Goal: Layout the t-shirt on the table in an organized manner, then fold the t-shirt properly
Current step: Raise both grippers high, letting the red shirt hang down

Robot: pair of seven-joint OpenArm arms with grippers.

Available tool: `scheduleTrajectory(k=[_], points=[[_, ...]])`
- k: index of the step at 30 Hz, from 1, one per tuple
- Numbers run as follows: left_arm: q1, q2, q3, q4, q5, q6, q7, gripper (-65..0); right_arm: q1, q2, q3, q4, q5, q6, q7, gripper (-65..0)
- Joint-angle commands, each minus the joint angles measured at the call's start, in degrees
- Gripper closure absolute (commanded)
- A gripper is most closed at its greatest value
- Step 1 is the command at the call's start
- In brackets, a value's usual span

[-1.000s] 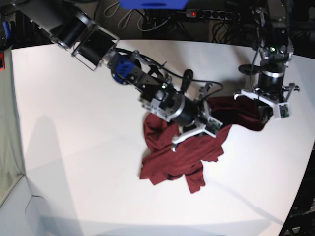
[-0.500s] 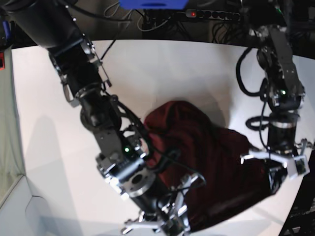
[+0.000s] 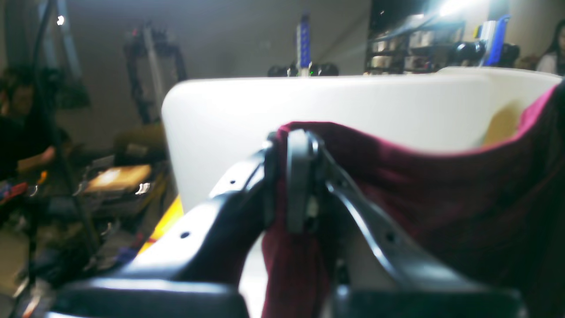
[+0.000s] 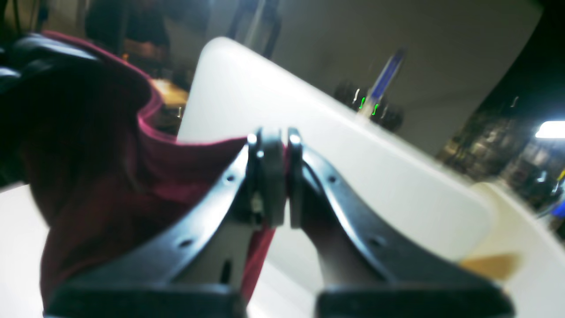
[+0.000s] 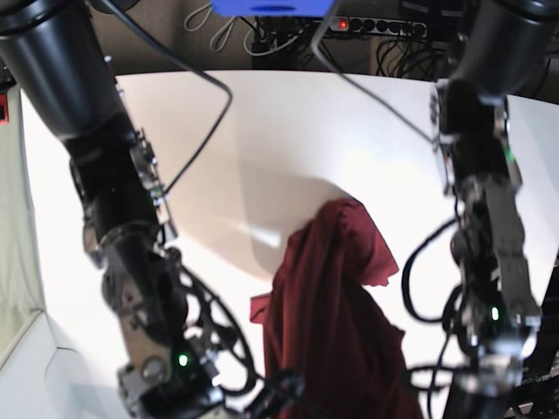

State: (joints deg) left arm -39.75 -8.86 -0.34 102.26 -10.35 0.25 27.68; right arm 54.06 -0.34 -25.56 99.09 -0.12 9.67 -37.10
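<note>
The maroon t-shirt (image 5: 336,323) hangs lifted off the white surface (image 5: 262,131), bunched into a tall, wrinkled drape whose upper fold peaks over the middle of the surface and whose bulk falls toward the near edge, where it runs out of the base view. A small flap of cloth sticks out on each side of the hanging mass. Both arms reach out high and nearly level toward the near edge, one on each side of the cloth, their wrists low in the base view and their grippers out of that view. In the left wrist view the left gripper (image 3: 293,176) is pressed together on a hem of the t-shirt, the fabric pinched between its pads and stretching away in a sagging line toward the other arm. In the right wrist view the right gripper (image 4: 273,176) is likewise clamped on an edge of the shirt, red cloth showing between and below its pads, the rest billowing up beside it.
</note>
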Motion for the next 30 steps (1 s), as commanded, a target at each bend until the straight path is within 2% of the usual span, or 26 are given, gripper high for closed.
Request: scheduleTrajectory(k=[1, 8, 13, 21, 25, 30], points=[[-4.43, 0.73, -0.23, -0.41, 0.37, 0.5, -2.06, -0.2, 3.83, -0.41, 0.37, 0.56, -0.28, -0.31, 1.72, 0.0], [-17.79, 1.96, -0.41, -4.02, 0.37, 0.5, -1.62, -0.2, 13.94, -0.58, 2.84, -2.87, -0.28, -0.31, 1.81, 0.0], [-23.51, 0.12, -1.29, -5.51, 0.37, 0.5, -1.62, -0.2, 20.53, -2.52, 4.95, -7.79, -0.28, -0.31, 1.81, 0.0], [-29.13, -4.02, -6.03, -5.6, 0.37, 0.5, -1.62, -0.2, 20.74, -5.16, 5.12, -13.24, -0.28, -0.31, 2.07, 0.0], [-30.98, -7.27, -6.83, -5.51, 0.37, 0.5, -1.62, -0.2, 20.74, -7.18, 5.12, -15.53, -0.36, -0.31, 2.07, 0.0], [-31.07, -9.64, -6.83, -4.63, 0.28, 0.5, -1.62, -0.2, 20.74, -8.5, 5.21, -17.99, -0.36, -0.4, 2.33, 0.0]])
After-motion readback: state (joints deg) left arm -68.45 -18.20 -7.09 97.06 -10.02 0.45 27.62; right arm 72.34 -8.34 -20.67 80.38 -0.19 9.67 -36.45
